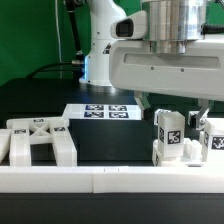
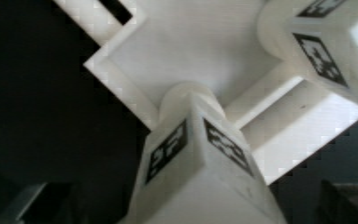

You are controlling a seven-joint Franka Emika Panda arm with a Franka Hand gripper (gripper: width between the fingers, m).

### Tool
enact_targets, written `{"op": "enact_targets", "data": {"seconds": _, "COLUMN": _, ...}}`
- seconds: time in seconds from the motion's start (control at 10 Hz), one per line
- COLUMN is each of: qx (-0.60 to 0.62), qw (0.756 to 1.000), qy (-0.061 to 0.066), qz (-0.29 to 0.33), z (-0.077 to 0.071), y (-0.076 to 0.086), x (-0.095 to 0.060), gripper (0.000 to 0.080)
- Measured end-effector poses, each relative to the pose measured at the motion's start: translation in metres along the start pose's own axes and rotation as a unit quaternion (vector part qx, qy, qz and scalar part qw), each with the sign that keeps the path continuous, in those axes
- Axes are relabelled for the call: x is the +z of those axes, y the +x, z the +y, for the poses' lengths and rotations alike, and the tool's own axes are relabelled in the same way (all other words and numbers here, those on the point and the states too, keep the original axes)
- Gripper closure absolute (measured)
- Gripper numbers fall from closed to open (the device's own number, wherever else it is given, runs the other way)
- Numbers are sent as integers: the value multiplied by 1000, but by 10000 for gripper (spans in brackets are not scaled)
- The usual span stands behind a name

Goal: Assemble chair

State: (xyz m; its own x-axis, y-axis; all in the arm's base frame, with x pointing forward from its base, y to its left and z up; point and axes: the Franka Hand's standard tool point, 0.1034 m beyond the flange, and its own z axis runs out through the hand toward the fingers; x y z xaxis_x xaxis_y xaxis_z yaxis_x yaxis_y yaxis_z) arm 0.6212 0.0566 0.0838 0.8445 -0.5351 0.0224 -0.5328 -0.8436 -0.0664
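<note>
Judged the assembly as early, with most of the work left. Found the pieces loose on the counter (image 1: 110,145) and saw no finished joint in the exterior view.

Noted the flat chair part (image 1: 40,142) at the exterior view's left, lying alone, well apart from the rest. Noted the upright chair part (image 1: 168,138) at the exterior view's right, with a small chair block (image 1: 213,140) just beside it. In the wrist view, saw the same upright piece (image 2: 194,155) very close, pressed against or near another white piece (image 2: 167,60); could not tell joined from only touching.

Placed the claw (image 1: 172,100) low, directly above the upright chair part. Saw it wide open, with no hold on the part.

For moving room: found bare counter between the two groups. Counted the border rail (image 1: 110,178) as a hard edge just in front of all the parts, and the marker board (image 1: 100,110) as a flat strip behind the bare area. Expected tight clearance at the right, between the upright part and its neighbour.
</note>
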Motion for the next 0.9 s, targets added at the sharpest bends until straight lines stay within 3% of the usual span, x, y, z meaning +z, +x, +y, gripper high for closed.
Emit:
{"op": "enact_targets", "data": {"seconds": 0.4, "qx": -130, "qw": 991, "qy": -1, "qz": 0, "z": 1, "y": 1, "x": 0, "gripper": 151}}
{"op": "enact_targets", "data": {"seconds": 0.8, "qx": -224, "qw": 975, "qy": -10, "qz": 5, "z": 4, "y": 5, "x": -4, "gripper": 181}}
{"op": "enact_targets", "data": {"seconds": 0.9, "qx": -219, "qw": 976, "qy": -10, "qz": 5, "z": 4, "y": 5, "x": -3, "gripper": 360}}
